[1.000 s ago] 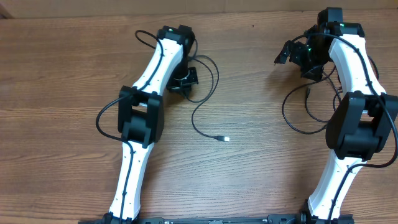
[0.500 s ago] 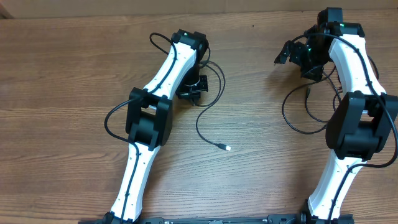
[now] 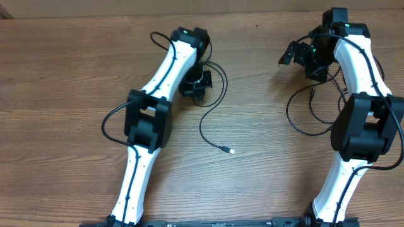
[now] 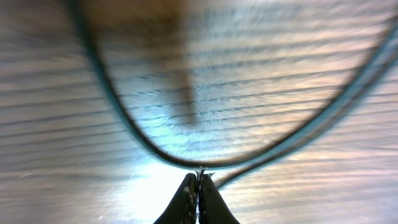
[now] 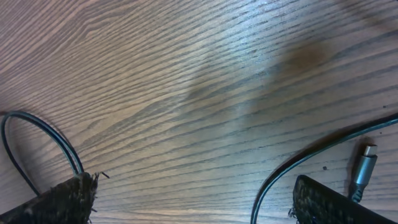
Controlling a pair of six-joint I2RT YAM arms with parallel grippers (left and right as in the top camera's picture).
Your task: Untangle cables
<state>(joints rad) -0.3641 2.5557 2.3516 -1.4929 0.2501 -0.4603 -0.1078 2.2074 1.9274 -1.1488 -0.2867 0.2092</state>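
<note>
Two cords on the wooden table (image 3: 63,94), one near each arm.

Left side: your left gripper (image 3: 197,88) sits low over the upper middle of the table. In the wrist view its jaws are pressed together (image 4: 199,177), pinching the first cable (image 4: 127,121) at the bottom of a loop, and the two strands rise away to left and right of the fingertips. From above, that first cable (image 3: 201,126) curls out to the right of the gripper, swings back down towards the table's centre and ends in a small silvery plug tip (image 3: 231,151) lying free on the wood.

Right side: your right gripper (image 3: 290,53) is near the far right corner, well apart from the left one. Its jaws stand wide and hold nothing (image 5: 193,193). The second cable (image 3: 288,115) lies in loose loops beside the right arm's forearm. In the right wrist view, one strand arches by the left finger (image 5: 62,199); contact there, cannot tell. Another strand curves in between the fingers, and a silver plug (image 5: 364,168) rests just above the other finger (image 5: 329,202).
</note>
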